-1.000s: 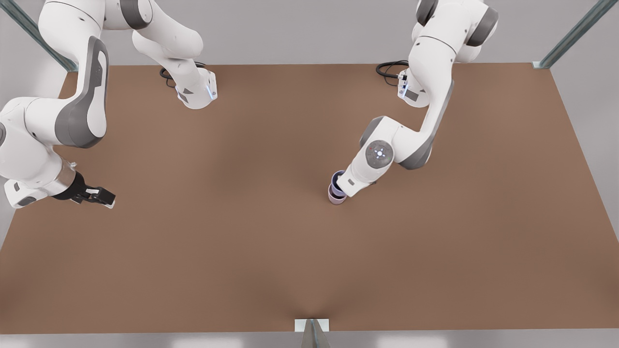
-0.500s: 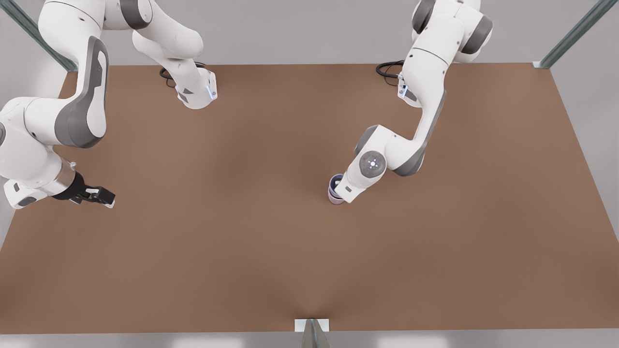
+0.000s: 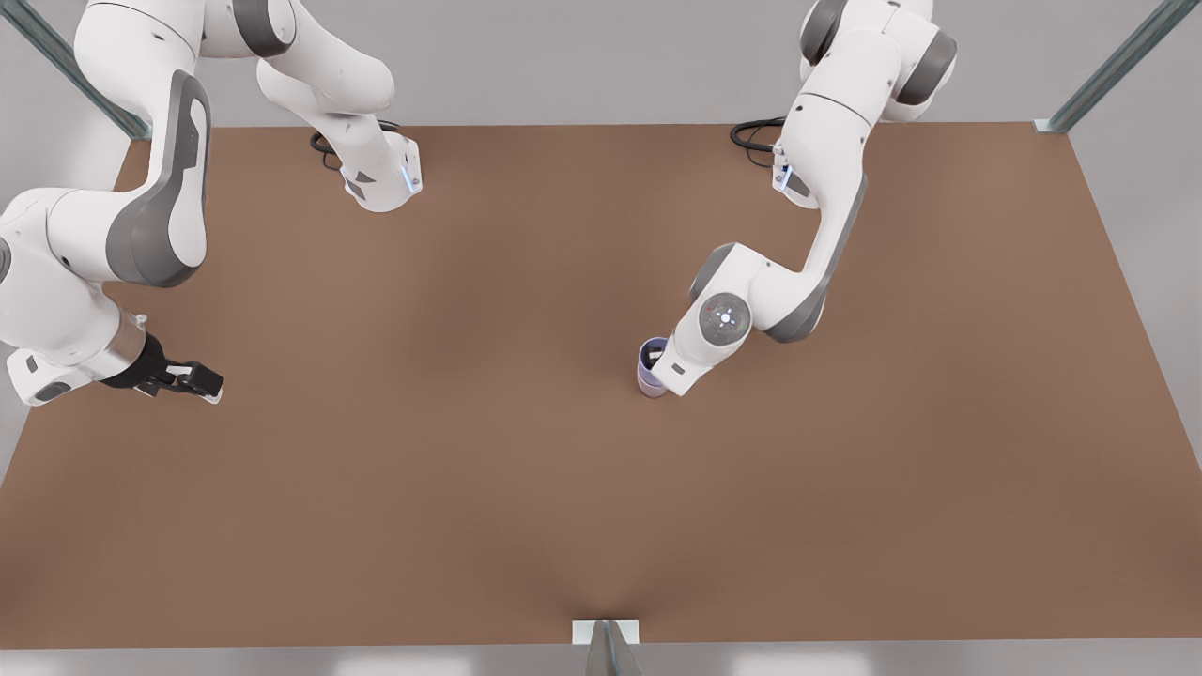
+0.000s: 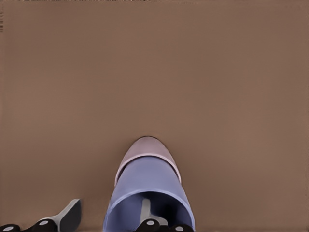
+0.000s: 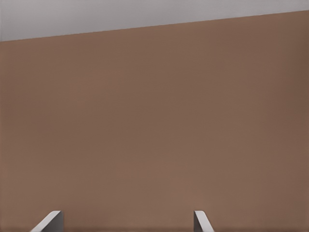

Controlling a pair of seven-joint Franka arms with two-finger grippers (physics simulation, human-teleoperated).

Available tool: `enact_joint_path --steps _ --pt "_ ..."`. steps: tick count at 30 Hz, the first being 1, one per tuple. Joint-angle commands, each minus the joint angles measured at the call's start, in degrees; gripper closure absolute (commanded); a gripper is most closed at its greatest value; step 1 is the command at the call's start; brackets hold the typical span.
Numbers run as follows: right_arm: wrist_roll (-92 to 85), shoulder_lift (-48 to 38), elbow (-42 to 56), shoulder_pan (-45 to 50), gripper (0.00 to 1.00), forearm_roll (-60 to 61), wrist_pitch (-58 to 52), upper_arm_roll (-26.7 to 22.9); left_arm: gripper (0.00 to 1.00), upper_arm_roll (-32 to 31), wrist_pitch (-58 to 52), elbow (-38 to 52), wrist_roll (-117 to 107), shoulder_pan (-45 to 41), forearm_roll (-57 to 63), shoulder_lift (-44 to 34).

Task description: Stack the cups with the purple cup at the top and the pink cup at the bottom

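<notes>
The purple cup (image 3: 650,355) sits nested upright in the pink cup (image 3: 651,386) on the brown table (image 3: 470,376), right of centre in the front view. In the left wrist view the purple cup (image 4: 145,186) covers all but a band of the pink cup (image 4: 147,147). My left gripper (image 4: 111,205) is open and straddles the purple cup's wall. One finger (image 4: 146,210) is inside the cup, the other is outside, and both stand apart from the wall. My right gripper (image 3: 202,387) waits open over the table's edge at the front view's left, with nothing between its fingers (image 5: 52,220).
Both arm bases (image 3: 380,178) stand at the table's far edge with black cables beside them. Metal frame posts (image 3: 1108,70) rise at the far corners. A small metal bracket (image 3: 606,634) sits at the near edge.
The left arm has come down with the purple cup, seating it in the pink cup. It has barely moved over the last half second. The right arm has not moved.
</notes>
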Motion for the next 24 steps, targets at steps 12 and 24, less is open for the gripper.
enact_joint_path --steps 12,24 --pt "-0.47 -0.05 0.03 0.09 0.00 0.04 0.07 0.00 0.00 22.57 -26.25 13.24 35.96 0.13 1.10 -10.49" --pt "-0.47 -0.05 0.03 0.09 0.00 0.04 -0.02 0.00 0.00 -0.27 -26.61 10.25 40.29 21.49 11.03 -21.22"
